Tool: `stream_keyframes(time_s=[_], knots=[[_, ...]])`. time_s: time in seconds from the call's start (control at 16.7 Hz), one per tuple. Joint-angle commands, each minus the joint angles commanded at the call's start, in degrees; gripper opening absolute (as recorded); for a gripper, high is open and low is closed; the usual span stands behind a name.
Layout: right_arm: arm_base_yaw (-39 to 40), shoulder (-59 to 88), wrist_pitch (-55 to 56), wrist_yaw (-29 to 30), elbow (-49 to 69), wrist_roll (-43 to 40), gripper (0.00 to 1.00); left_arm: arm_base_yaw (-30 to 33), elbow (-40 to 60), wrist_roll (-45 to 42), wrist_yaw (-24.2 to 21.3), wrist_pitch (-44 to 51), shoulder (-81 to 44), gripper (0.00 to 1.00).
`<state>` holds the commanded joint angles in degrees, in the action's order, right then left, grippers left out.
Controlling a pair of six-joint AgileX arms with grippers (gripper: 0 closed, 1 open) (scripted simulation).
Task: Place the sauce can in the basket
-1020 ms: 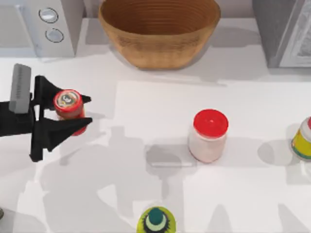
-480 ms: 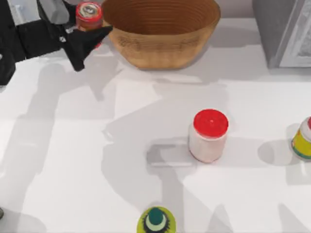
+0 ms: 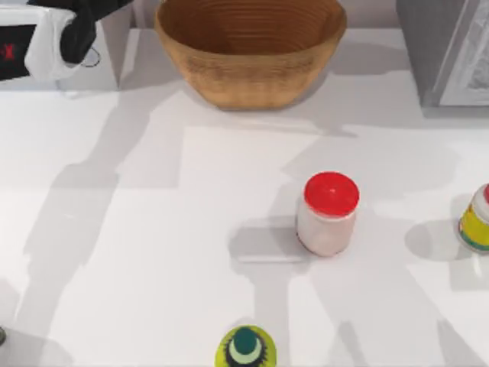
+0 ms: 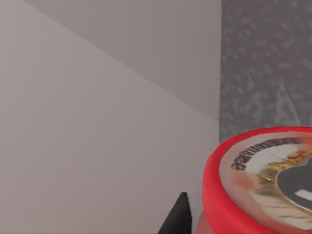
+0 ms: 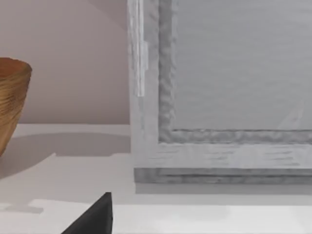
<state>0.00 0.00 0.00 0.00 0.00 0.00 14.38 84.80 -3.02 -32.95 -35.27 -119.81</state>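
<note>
The sauce can (image 4: 258,185), red with a silver printed top, sits close up in the left wrist view. My left gripper (image 4: 253,219) is shut on it, and one black fingertip (image 4: 178,218) shows beside its rim. From above, my left arm (image 3: 53,30) reaches past the far left corner, to the left of the basket (image 3: 250,76). The basket is a wide tan wicker bowl at the far middle, with nothing showing inside. The edge of the basket (image 5: 12,97) is also in the right wrist view, where a fingertip (image 5: 95,219) of the open right gripper touches nothing.
A white jar with a red lid (image 3: 330,210) stands right of centre. A yellow-green bottle with a teal cap (image 3: 246,348) is at the near edge. Another bottle (image 3: 477,218) is at the right edge. Grey appliances stand at the far left (image 3: 107,46) and far right (image 3: 443,46).
My left gripper lifted the sauce can off the table's left side and carried it to the far left corner beside the basket. Gripper and can have passed the top view's far edge.
</note>
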Motion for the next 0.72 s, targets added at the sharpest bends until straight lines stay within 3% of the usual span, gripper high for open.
stream_keyframes(time_s=[0.72], knots=[[0.00, 0.00, 0.00, 0.00, 0.00, 0.00, 1.00, 2.93, 6.15, 1.94, 2.01, 1.72, -5.06, 0.00]])
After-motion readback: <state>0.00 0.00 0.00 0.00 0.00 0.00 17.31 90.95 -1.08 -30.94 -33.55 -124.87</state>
